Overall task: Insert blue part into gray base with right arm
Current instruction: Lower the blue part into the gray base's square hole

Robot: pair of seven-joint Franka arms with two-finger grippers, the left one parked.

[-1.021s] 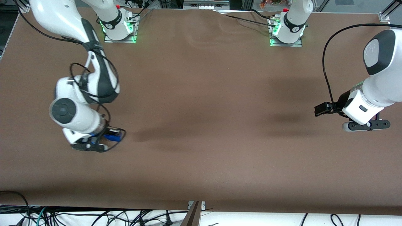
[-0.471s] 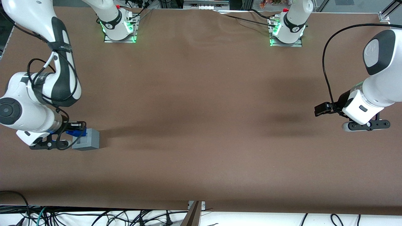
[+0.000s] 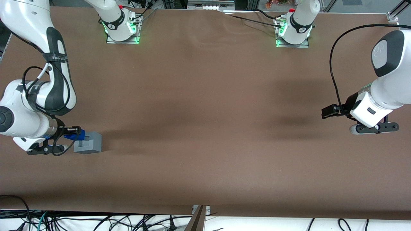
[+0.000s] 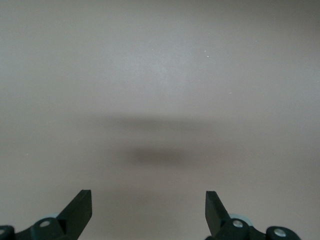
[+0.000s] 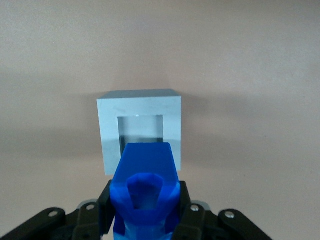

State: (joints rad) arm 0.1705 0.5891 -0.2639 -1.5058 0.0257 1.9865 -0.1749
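The gray base point(image 3: 88, 142) stands on the brown table at the working arm's end; in the right wrist view point(image 5: 140, 129) its square recess faces the camera. My right gripper point(image 3: 71, 136) is shut on the blue part point(image 3: 75, 135) and holds it right beside the base, on the working arm's side of it. In the right wrist view the blue part point(image 5: 145, 192) sits between the black fingers point(image 5: 106, 202), its tip just in front of the recess and overlapping the base's near edge.
The brown table point(image 3: 205, 128) spreads wide toward the parked arm's end. Two arm bases with green lights point(image 3: 122, 27) point(image 3: 292, 30) stand at the table's far edge. Cables hang along the near edge point(image 3: 96, 221).
The right arm swung out toward its end of the table, uncovering the gray base. The gripper with the blue part now sits beside the base, a little farther back from it than half a second ago.
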